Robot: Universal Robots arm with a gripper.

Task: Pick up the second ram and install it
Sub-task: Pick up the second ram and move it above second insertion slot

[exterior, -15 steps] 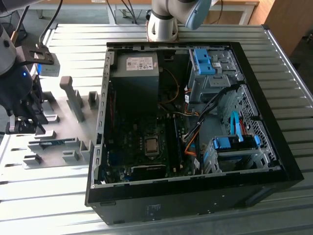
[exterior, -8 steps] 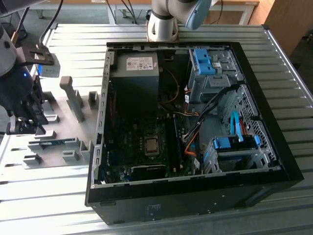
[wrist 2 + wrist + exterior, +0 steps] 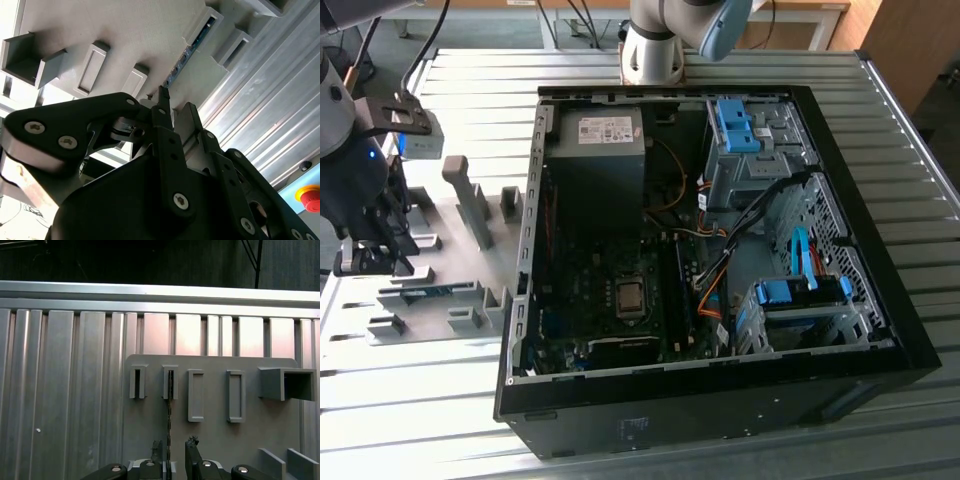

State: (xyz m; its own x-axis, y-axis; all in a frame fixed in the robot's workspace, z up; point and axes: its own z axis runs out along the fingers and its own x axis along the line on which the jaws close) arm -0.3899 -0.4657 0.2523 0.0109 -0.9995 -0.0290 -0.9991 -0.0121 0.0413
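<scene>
hand (image 3: pixel 174 442) fingers apart, straddling the one ram stick (image 3: pixel 169 410); grey holder (image 3: pixel 215 440) underneath, four slots in a row; one open PC case (image 3: pixel 720 420) nearby

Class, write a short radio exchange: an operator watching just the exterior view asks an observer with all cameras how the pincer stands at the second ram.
Operator: Is the pincer open?
Observer: Yes, the first wrist view shows its fingertips apart.
Operator: Where is the second ram?
Observer: On edge in the grey holder's slot, lined up with the gap between those fingertips.
</scene>
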